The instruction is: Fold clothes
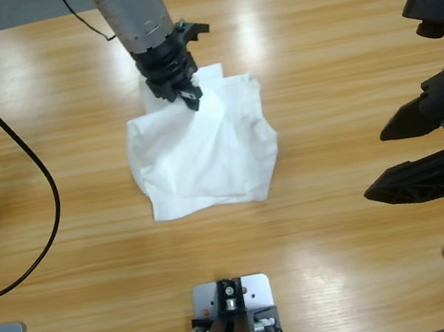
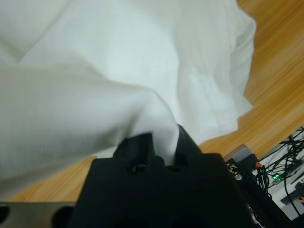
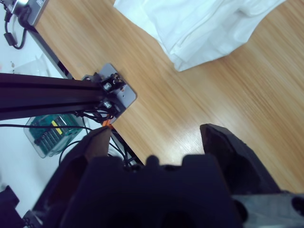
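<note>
The clothes are one white T-shirt (image 1: 204,160), bunched into a rumpled heap near the middle of the wooden table (image 1: 331,52). My left gripper (image 1: 183,91) comes down from the top onto the heap's far edge and is shut on a fold of it. In the left wrist view the cloth (image 2: 118,71) fills the picture and a pinch of it sits between the jaws of the left gripper (image 2: 164,140). My right gripper (image 1: 380,162) hovers open at the right edge, well clear of the shirt. In the right wrist view the right gripper (image 3: 156,137) has bare wood between its jaws and the shirt (image 3: 204,23) lies ahead.
A black cable (image 1: 42,172) loops over the table's left part. Past the table's front edge, the right wrist view shows a green box (image 3: 47,133) and wiring below.
</note>
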